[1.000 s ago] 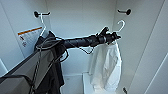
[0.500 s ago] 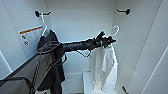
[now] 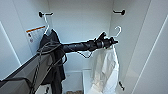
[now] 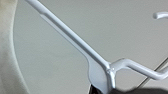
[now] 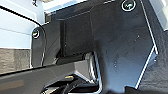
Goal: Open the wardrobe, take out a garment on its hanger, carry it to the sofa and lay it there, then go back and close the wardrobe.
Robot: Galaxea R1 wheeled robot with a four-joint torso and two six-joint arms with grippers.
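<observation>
Head view: looking into the open wardrobe [image 3: 82,22], white inside. Left arm stretched across from the left, left gripper [image 3: 110,42] closed on the hanger [image 3: 117,31] just under its hook. Hook curled upward in free air below a black peg [image 3: 119,11] on the right inner wall, not touching it. White hanger, thin, with a rounded hook. Beneath it the garment [image 3: 106,68], a white T-shirt of soft thin cloth, hanging in loose vertical folds, creamy in the shadows, brighter along its right edge, reaching down toward the wardrobe floor. Well apart on the left, a black garment [image 3: 52,60] hanging long and dark from its own white hanger on another black peg [image 3: 43,14]; beside it an orange and white label [image 3: 35,33] on the left wall.

Left wrist view: hanger neck and one sloping shoulder [image 4: 75,42] seen close, smooth pale plastic, with a strip of white cloth along one edge.

Right wrist view: dark robot plate; cannot tell the right gripper's state.
</observation>
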